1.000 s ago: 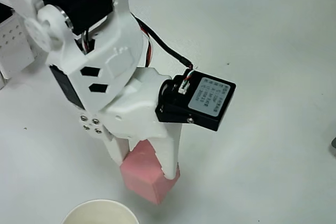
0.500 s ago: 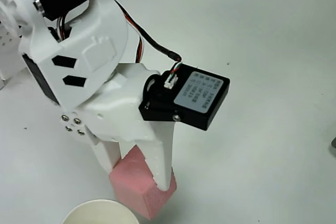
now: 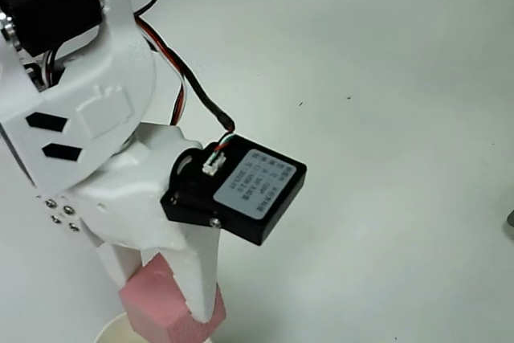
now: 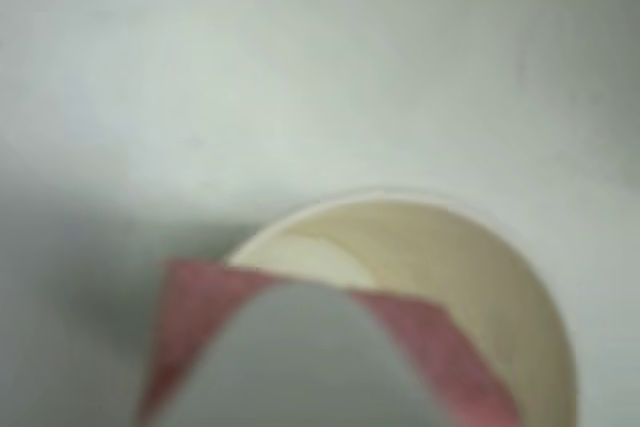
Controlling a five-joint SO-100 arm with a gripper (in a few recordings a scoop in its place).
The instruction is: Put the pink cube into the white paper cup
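Note:
My white gripper (image 3: 165, 295) is shut on the pink cube (image 3: 157, 303), one finger on each side of it. The cube hangs at the bottom edge of the overhead view, over the rim of the white paper cup (image 3: 108, 330), of which a sliver shows. In the blurred wrist view the pink cube (image 4: 190, 327) sits low in the picture behind a grey finger (image 4: 300, 357), with the white paper cup (image 4: 480, 277) and its cream inside open below it.
The white table (image 3: 385, 118) is bare to the right. The arm's black servo block (image 3: 241, 190) and its cable jut right of the gripper. A dark object (image 3: 511, 222) peeks in at the right edge.
The arm has swung left and down in the overhead view, carrying the pink cube from beside the cup to over its rim. The gripper stays shut on the cube.

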